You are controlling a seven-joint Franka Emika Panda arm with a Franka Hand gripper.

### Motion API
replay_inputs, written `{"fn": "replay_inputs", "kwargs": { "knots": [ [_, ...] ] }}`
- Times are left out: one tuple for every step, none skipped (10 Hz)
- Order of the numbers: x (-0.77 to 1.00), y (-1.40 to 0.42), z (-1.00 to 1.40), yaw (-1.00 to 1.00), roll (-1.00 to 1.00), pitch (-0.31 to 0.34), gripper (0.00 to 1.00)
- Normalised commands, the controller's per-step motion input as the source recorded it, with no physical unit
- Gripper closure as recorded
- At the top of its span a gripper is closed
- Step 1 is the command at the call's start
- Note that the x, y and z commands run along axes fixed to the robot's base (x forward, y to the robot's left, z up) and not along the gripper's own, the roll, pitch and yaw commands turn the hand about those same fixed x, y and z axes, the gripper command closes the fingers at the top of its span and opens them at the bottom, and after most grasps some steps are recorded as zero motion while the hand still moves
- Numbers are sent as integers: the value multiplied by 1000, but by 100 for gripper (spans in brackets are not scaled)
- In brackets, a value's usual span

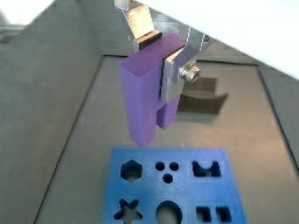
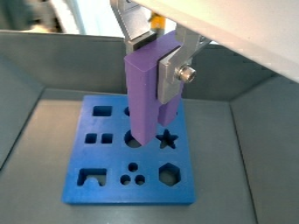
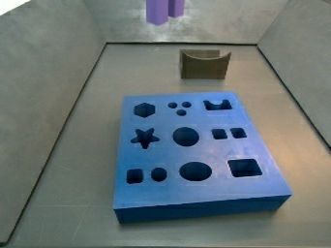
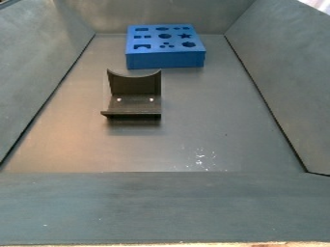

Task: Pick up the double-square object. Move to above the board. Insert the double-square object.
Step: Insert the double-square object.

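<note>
the silver fingers (image 1: 177, 72) with their dark pads are closed narrowly on the upper part of the double-square object (image 1: 147, 96), one plate showing flat against its side in both wrist views (image 2: 173, 73). the gripper (image 2: 158, 52) holds the light purple block upright, long axis pointing down, raised well clear of the floor. in a wrist view the block's lower end (image 2: 142, 131) hangs over the middle of the board (image 2: 111, 179), not touching it, in line with the star and square holes. in a side view only the bottom of the block (image 3: 163, 10) shows at the upper edge of the picture, high above the far floor; the gripper itself is out of that view.

the board (image 3: 162, 199) lies flat on the grey floor of the walled bin, blue, all its dark cut-outs empty: hexagon, star, circles, squares and a notched shape. well apart from it, toward one end of the bin, stands the fixture (image 4: 133, 96), a dark l-shaped bracket on a base plate (image 3: 203, 64), with nothing on it.
</note>
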Motion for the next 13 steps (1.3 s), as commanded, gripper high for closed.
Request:
{"fn": "replay_inputs", "kwargs": {
  "knots": [
    [206,-114,-186,-540,103,389,100],
    [240,-89,-197,-571,0,334,100],
    [83,-34,-214,-829,0,140,100],
    [71,-14,-263,-797,0,200,100],
    [183,-11,-306,-663,37,280,100],
    [220,-29,-289,-600,34,346,100],
    [214,-46,-249,-574,6,380,100],
    [160,-57,-203,-669,0,300,100],
    [217,-89,-117,-720,0,137,100],
    [429,-117,-97,-600,-71,6,100],
    [569,-151,-160,-506,-74,0,100],
    [654,-174,-231,-420,-34,-51,100],
    [686,-177,-243,-371,-54,-149,100]
  ]
}}
